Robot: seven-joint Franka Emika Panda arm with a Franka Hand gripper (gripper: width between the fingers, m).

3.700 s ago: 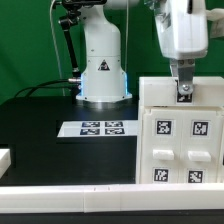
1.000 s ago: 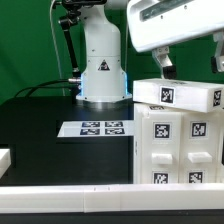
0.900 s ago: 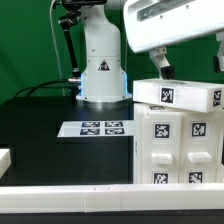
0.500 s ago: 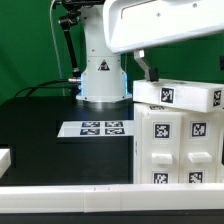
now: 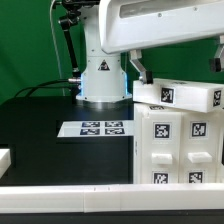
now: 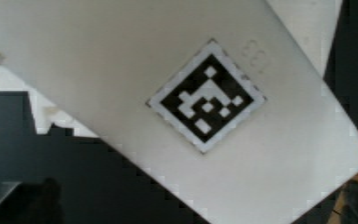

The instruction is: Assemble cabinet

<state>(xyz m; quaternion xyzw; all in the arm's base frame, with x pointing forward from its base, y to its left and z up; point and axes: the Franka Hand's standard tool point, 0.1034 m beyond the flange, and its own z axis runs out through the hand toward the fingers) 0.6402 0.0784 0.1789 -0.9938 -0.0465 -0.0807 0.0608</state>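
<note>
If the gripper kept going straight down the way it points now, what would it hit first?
Most likely the white top panel lying on the cabinet body. The gripper hangs near that panel's end on the exterior view's left, and the wrist view is filled with a tagged white panel. Depth is uncertain.

white tagged cabinet (image 5: 178, 135), upright, exterior view's right

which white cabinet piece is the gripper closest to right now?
The tagged top panel lying across the cabinet body, the upper of the two. The gripper hangs just above its end on the exterior view's left; the tall two-door body sits lower.
</note>
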